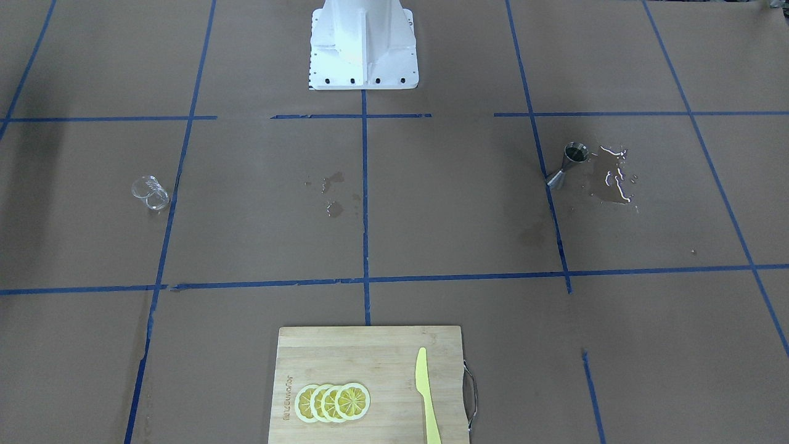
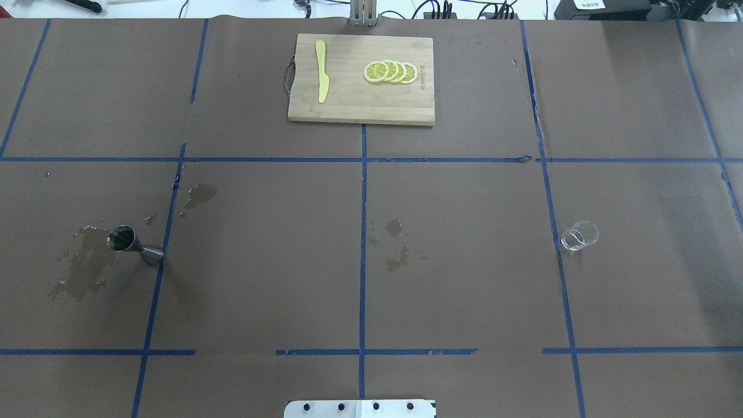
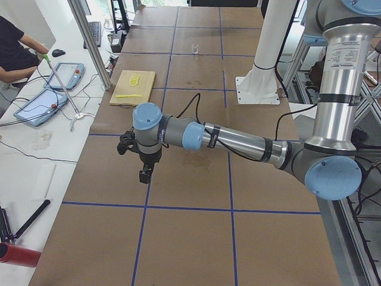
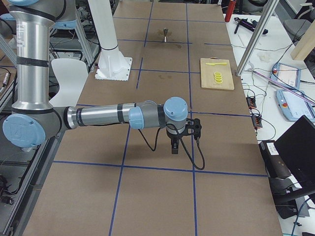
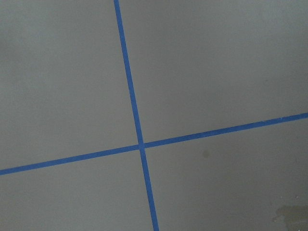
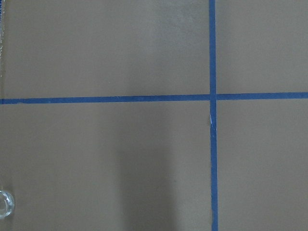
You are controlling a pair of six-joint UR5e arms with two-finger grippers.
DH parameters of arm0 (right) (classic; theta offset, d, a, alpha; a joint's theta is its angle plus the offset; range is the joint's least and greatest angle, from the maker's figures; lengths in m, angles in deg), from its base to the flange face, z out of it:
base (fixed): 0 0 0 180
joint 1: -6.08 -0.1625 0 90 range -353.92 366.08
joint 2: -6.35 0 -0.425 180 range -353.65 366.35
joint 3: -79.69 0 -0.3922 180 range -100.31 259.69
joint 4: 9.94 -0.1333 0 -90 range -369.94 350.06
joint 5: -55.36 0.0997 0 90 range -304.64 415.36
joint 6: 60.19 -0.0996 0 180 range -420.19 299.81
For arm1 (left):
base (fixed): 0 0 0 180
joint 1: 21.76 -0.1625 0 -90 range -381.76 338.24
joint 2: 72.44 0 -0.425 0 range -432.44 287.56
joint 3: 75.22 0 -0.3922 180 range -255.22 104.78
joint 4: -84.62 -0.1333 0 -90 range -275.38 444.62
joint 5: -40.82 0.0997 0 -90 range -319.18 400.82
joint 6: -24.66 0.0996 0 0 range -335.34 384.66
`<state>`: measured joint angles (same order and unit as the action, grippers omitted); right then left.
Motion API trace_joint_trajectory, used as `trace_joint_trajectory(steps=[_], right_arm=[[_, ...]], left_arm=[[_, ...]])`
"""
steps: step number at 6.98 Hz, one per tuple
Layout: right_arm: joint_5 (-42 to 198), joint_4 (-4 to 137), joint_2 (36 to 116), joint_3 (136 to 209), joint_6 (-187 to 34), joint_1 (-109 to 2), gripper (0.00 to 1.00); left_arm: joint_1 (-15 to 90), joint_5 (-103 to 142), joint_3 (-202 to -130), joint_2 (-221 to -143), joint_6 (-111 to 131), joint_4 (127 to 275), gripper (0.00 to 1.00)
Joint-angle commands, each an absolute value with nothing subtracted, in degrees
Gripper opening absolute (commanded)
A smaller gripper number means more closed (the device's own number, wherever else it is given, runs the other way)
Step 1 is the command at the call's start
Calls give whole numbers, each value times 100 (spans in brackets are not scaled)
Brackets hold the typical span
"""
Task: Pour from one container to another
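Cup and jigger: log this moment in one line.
cup: robot's right, ungripped | jigger: robot's left, spill beside it | left gripper: away from both, state unclear | right gripper: same

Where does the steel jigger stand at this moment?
In the overhead view the jigger stands on the left side, its base at a blue tape line, with a wet spill just left of it.

The right wrist view's edge crops the glass cup.
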<state>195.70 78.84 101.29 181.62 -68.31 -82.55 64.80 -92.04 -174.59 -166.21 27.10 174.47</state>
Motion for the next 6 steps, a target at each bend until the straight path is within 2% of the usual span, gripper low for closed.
trace_joint_trajectory(steps=[1, 6], right_arm=[[19581, 7561, 10075, 17875, -6827, -8251, 100], [19616, 7356, 10101, 17865, -6810, -8251, 100]], left_arm=[[6419, -9233, -17348, -16674, 2730, 17594, 100], [6419, -9233, -17032, -16586, 2721, 17620, 100]])
